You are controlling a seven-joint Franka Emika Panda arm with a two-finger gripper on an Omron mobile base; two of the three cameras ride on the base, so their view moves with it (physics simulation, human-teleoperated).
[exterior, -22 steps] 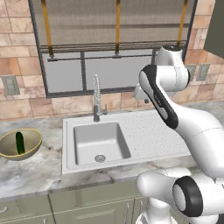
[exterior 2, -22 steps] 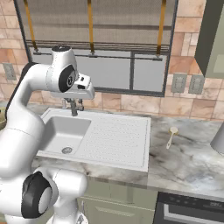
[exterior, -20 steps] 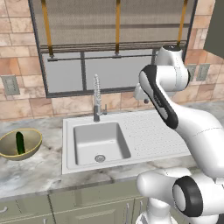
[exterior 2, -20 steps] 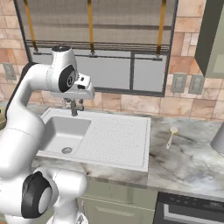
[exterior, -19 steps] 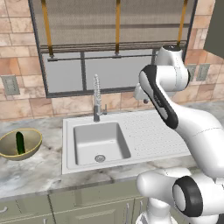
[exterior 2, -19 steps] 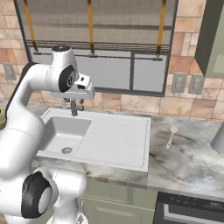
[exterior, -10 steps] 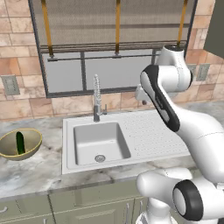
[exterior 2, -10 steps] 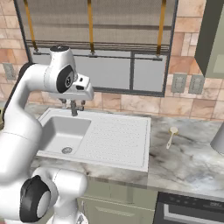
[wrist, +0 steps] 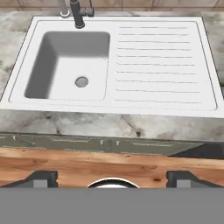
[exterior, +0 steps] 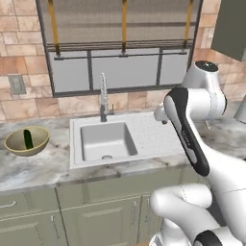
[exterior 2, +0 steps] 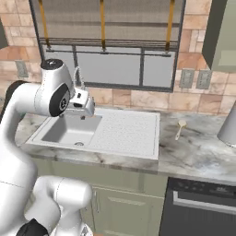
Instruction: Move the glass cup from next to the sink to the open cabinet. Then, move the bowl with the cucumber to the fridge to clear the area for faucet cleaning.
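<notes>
The bowl (exterior: 26, 141), olive-coloured with a dark green cucumber (exterior: 28, 139) standing in it, sits on the marble counter left of the sink. The glass cup is out of view. My gripper (wrist: 113, 178) is open, its two dark fingertips (wrist: 42, 178) set wide apart with nothing between them. It looks down from well above the sink (wrist: 70, 65) and the counter's front edge. In the right base view the hand (exterior 2: 81, 104) hangs over the sink's left part, far from the bowl. A wall cabinet (exterior 2: 222, 37) hangs at the upper right. The fridge is out of view.
The faucet (exterior: 103, 98) rises behind the basin, below a window with blinds (exterior: 122, 43). A wooden spoon (exterior 2: 179, 128) lies on the counter right of the drainboard, with a grey vessel (exterior 2: 229, 123) further right. Cabinet fronts and a dishwasher (exterior 2: 203, 207) sit under the counter.
The whole picture has shifted upward in both base views, so the camera has moved. More of the lower cabinet fronts shows. The things on the counter lie where they did.
</notes>
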